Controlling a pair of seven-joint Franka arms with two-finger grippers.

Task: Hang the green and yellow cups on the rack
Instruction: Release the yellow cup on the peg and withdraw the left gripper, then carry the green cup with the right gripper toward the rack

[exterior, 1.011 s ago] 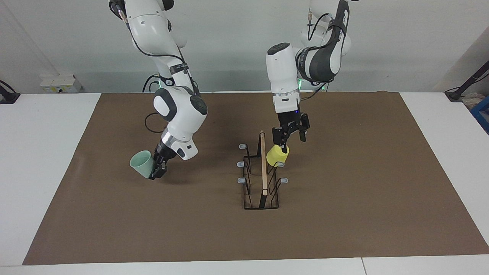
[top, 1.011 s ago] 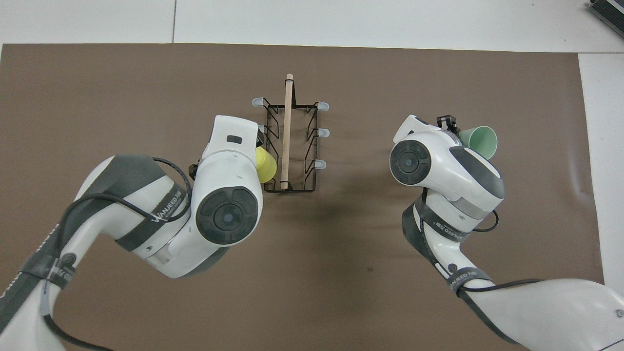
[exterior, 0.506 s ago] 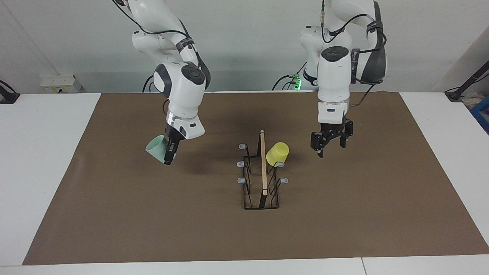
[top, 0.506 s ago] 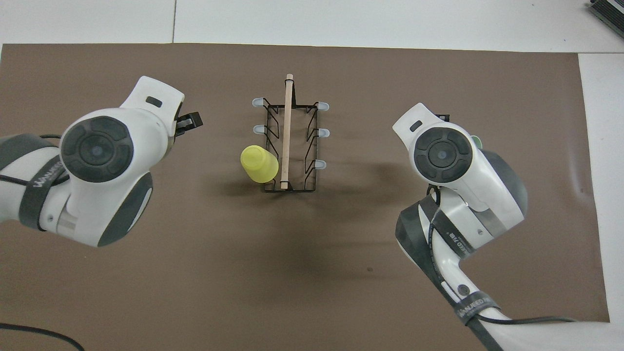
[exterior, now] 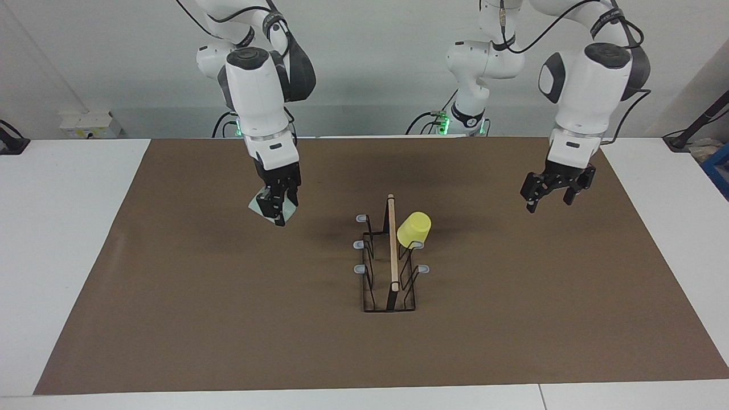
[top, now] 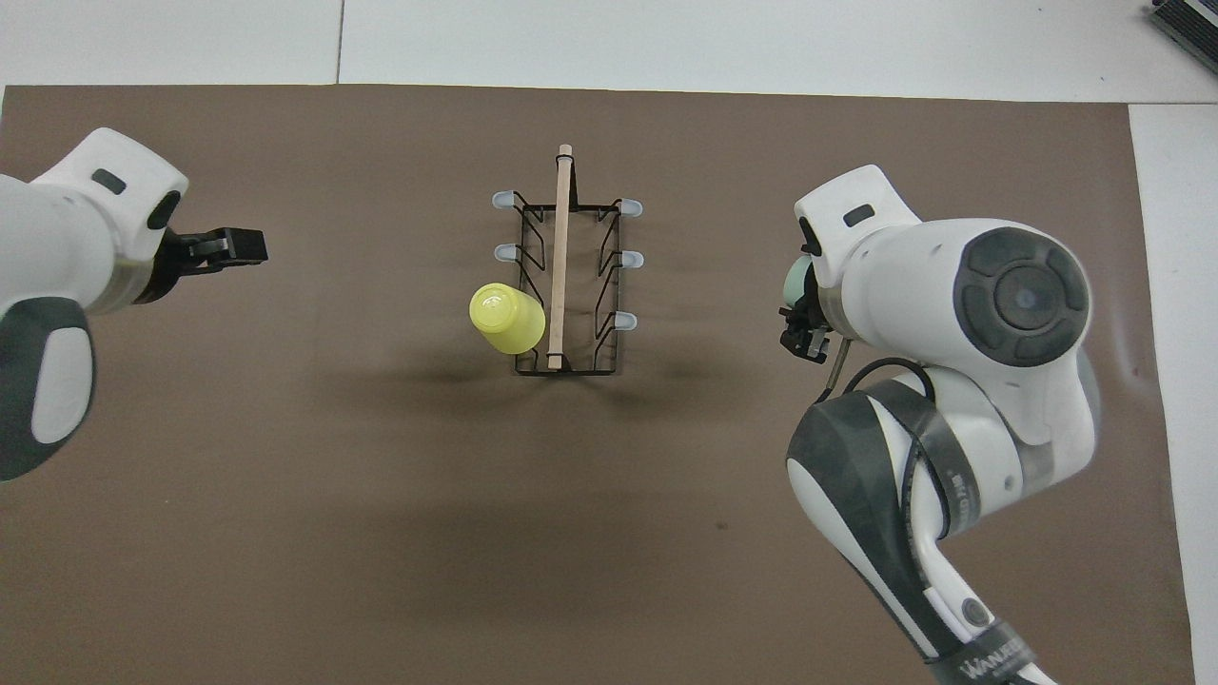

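Note:
The yellow cup (exterior: 414, 229) hangs upside down on the black wire rack (exterior: 393, 256), on the prong nearest the robots on the left arm's side; it also shows in the overhead view (top: 506, 319) beside the rack's wooden rod (top: 561, 257). My left gripper (exterior: 549, 201) is open and empty in the air over the mat, toward the left arm's end; in the overhead view it points at the rack (top: 238, 247). My right gripper (exterior: 277, 209) is shut on the mint green cup (exterior: 254, 206), held tilted over the mat on the rack's right-arm side, apart from it; the cup (top: 793, 283) is mostly hidden under the arm.
The brown mat (exterior: 228, 319) covers most of the white table (exterior: 57, 239). The other prongs of the rack carry nothing. A white power box (exterior: 88, 124) sits at the table's edge near the wall.
My left gripper let go of the yellow cup, left it on the rack and swung away toward its own end. My right gripper lifted the green cup, turned it and moved it closer to the rack.

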